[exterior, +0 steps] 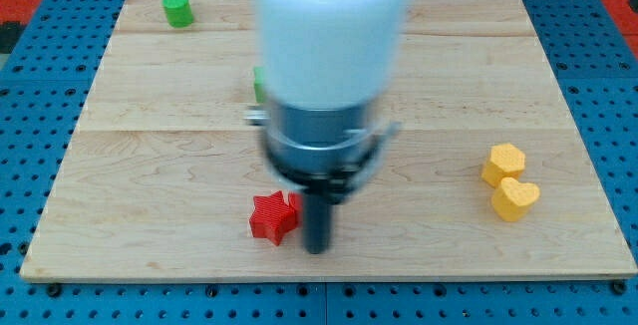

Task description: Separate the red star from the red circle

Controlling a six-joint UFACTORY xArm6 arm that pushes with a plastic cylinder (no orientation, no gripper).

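The red star [271, 216] lies on the wooden board near the view's bottom, left of centre. My tip [317, 248] is just to the star's right, close to or touching it. A bit of red [294, 201] shows at the rod's left edge above the star; it may be the red circle, mostly hidden behind the rod. I cannot tell its shape.
A green block [178, 10] sits at the board's top left. Another green block [258, 84] peeks out from behind the arm. A yellow hexagon [503, 163] and a yellow heart [515, 199] touch each other at the view's right. The board's bottom edge [319, 277] is near the tip.
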